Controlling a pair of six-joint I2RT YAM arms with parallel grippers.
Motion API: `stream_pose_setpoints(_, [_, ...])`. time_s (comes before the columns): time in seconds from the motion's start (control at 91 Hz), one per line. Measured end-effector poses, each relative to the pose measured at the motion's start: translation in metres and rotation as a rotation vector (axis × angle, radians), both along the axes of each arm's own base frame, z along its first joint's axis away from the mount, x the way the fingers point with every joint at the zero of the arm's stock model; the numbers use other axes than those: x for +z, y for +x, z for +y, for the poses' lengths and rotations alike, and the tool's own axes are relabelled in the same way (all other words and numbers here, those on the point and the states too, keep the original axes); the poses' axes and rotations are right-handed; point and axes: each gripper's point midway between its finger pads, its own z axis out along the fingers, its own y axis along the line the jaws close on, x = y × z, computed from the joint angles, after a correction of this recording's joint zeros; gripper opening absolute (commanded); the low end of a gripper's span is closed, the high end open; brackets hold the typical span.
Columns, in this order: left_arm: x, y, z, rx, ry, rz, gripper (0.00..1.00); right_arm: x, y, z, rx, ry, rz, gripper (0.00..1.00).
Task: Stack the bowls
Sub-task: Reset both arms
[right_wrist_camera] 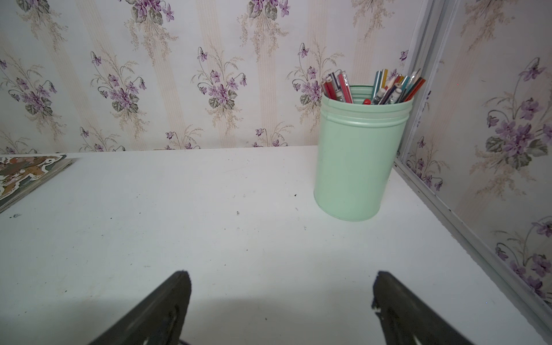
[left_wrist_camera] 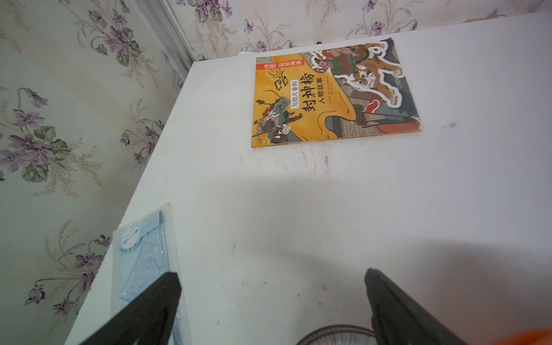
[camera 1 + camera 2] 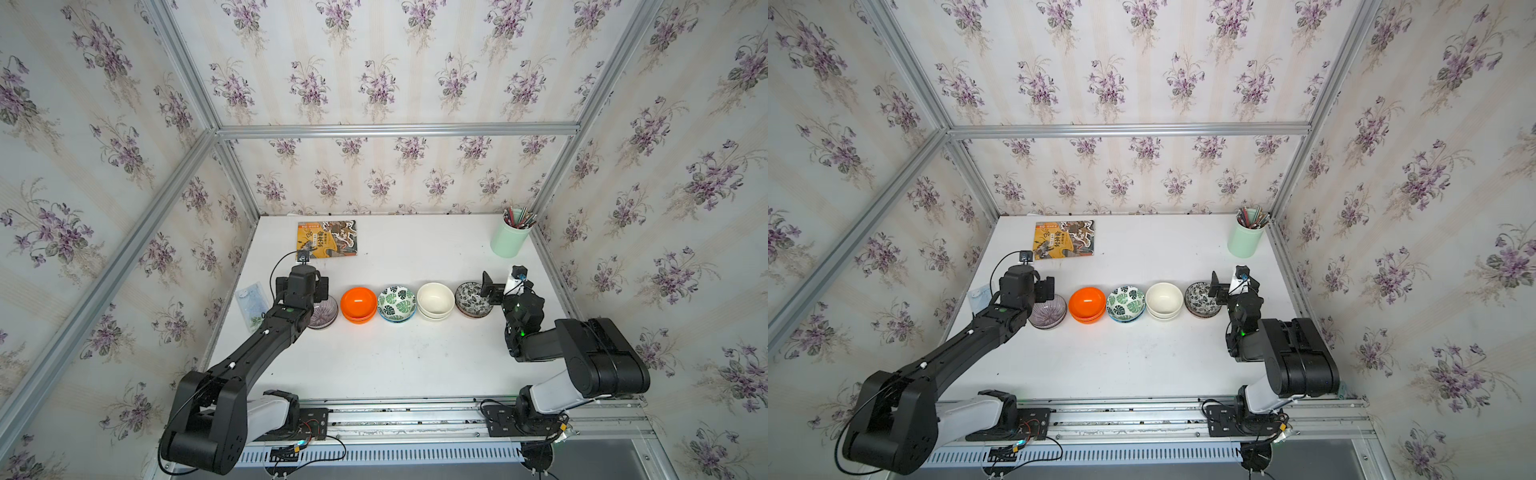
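Observation:
Five lots of bowls stand in a row across the table in both top views: purple-striped [image 3: 326,316], orange [image 3: 358,304], green leaf print [image 3: 397,302], cream-white [image 3: 435,300] and black-and-white floral [image 3: 471,298]. The orange and cream ones show a second rim underneath. My left gripper [image 3: 302,289] hangs open over the far left side of the purple-striped bowl [image 2: 337,336], whose rim lies well below its fingers. At the row's right end my right gripper [image 3: 505,286] is open beside the floral bowl. Only bare table lies between its fingers [image 1: 388,298].
A picture book [image 3: 327,237] lies flat at the back left. A mint-green pencil cup [image 3: 510,237] stands in the back right corner. A clear plastic packet [image 3: 251,305] rests by the left edge. Papered walls with metal rails close in three sides.

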Motion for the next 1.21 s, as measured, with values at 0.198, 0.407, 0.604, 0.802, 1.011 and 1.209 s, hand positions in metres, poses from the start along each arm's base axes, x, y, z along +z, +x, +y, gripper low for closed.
stream_pose_setpoints(0.198, [-0.010, 0.006, 0.012, 0.020, -0.002, -0.096, 1.00, -0.002, 0.000, 0.000, -0.003, -0.001, 0.010, 1.00])
stream_pose_setpoints(0.407, [-0.010, 0.012, 0.009, -0.005, -0.001, -0.180, 1.00, -0.003, 0.000, -0.001, -0.006, -0.001, 0.011, 1.00])
stream_pose_setpoints(0.604, [-0.018, 0.012, 0.008, -0.027, 0.019, -0.226, 1.00, -0.003, 0.000, -0.001, -0.007, 0.001, 0.011, 1.00])
stream_pose_setpoints(0.802, [-0.029, 0.010, 0.008, -0.033, 0.024, -0.265, 1.00, -0.003, 0.000, -0.002, -0.010, 0.002, 0.011, 1.00])
stream_pose_setpoints(1.011, [-0.038, 0.005, 0.008, -0.040, 0.024, -0.299, 1.00, -0.003, 0.000, -0.002, -0.011, 0.009, 0.011, 1.00])
stream_pose_setpoints(1.209, [-0.035, 0.006, 0.006, -0.048, 0.023, -0.345, 1.00, -0.003, 0.000, -0.002, -0.011, 0.009, 0.012, 1.00])
